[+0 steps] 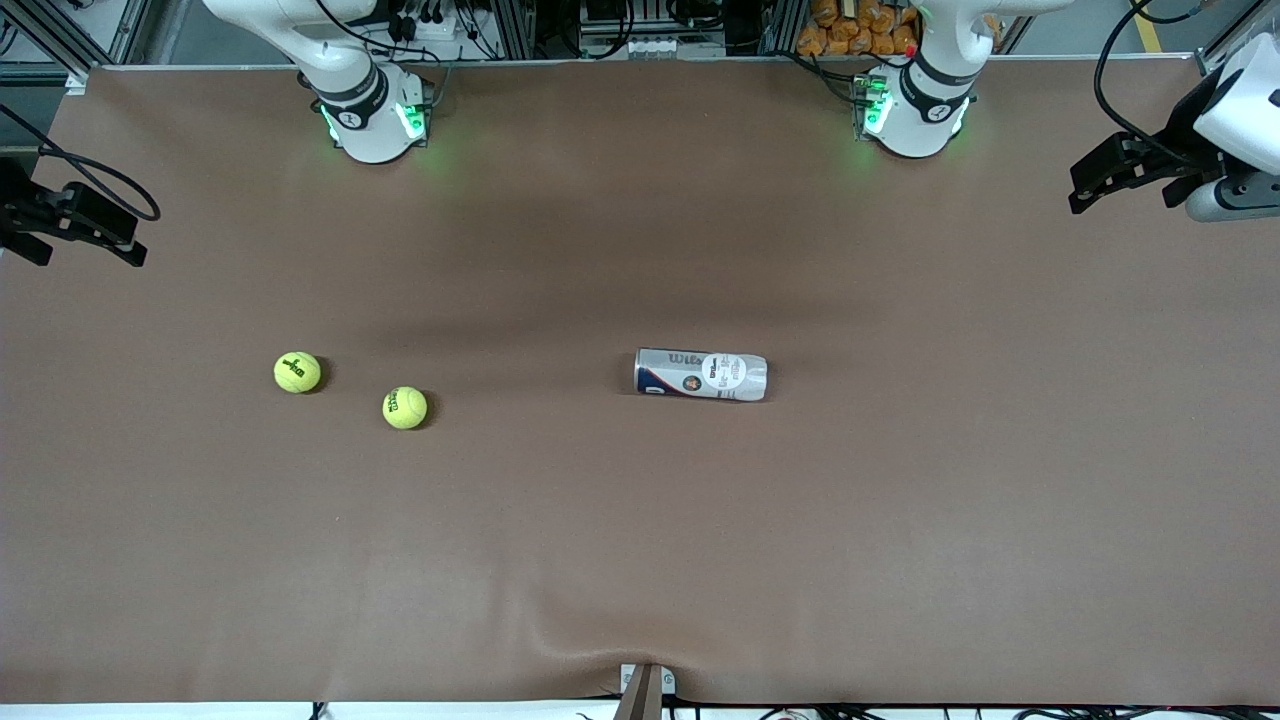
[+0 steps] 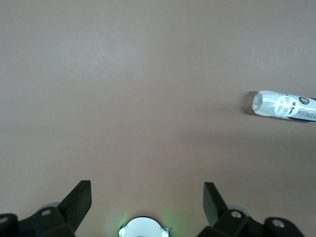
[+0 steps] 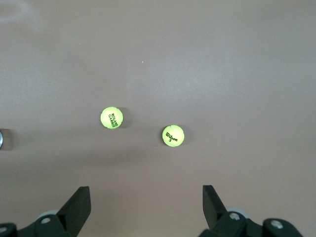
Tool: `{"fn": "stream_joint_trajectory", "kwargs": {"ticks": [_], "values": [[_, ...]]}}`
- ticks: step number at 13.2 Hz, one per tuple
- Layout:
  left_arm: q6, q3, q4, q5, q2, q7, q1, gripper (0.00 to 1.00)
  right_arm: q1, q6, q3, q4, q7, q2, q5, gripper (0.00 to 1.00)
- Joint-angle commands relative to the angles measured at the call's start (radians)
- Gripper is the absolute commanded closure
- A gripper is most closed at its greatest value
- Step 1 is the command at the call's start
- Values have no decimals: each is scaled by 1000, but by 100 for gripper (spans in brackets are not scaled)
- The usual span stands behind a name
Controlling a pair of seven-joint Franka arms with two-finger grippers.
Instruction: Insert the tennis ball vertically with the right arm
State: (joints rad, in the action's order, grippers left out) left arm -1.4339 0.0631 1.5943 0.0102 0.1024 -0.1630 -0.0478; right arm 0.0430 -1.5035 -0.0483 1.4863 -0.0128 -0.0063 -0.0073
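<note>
Two tennis balls are lying on the brown worktop (image 1: pixel 640 560) toward the right arm's end: one tennis ball (image 1: pixel 297 372), and a second ball (image 1: pixel 405 408) slightly nearer the front camera. The can (image 1: pixel 701 375) is lying on its side near the middle, seemingly empty. The right gripper (image 3: pixel 145 200) and left gripper (image 2: pixel 146 195) are waiting aloft, jaws wide, holding nothing.
</note>
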Motion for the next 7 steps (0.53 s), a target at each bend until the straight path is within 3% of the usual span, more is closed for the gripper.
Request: {"fn": "stream_joint_trajectory", "kwargs": {"ticks": [1,7], "values": [[21,4,-19,1,-6,8,6,0,-8,0,8,9,-3,-11,-17,0],[21,-2,-57,5,-29,2,5,0,-6,-1,8,28,-3,-11,-16,0]]}}
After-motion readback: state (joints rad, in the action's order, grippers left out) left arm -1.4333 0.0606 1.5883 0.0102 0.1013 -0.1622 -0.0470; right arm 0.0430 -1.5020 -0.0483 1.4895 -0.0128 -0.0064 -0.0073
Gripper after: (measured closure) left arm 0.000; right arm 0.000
